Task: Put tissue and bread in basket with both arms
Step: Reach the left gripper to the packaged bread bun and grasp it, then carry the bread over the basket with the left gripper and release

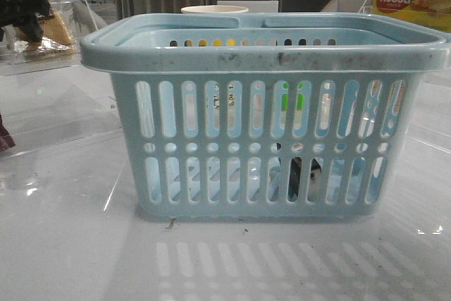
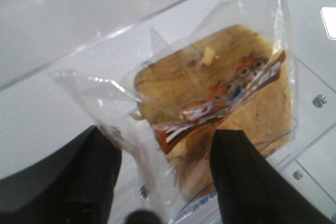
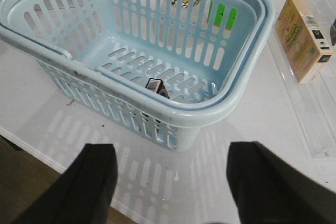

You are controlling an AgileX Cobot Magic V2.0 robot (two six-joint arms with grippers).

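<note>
Bread (image 2: 220,108) hangs pinched in left tool (image 2: 165,177); right tool (image 3: 170,182) gapes.

We see the basket (image 1: 264,54) as pale blue plastic, smooth but scuffed and specked with dark marks along its thick rim. The desk (image 1: 70,244) is white and glossy, mirroring the basket's slots. The bread (image 2: 220,103) sits in a clear, crinkled, shiny plastic wrapper. The left end effector (image 2: 165,182) has matt black fingers (image 2: 247,182).
</note>
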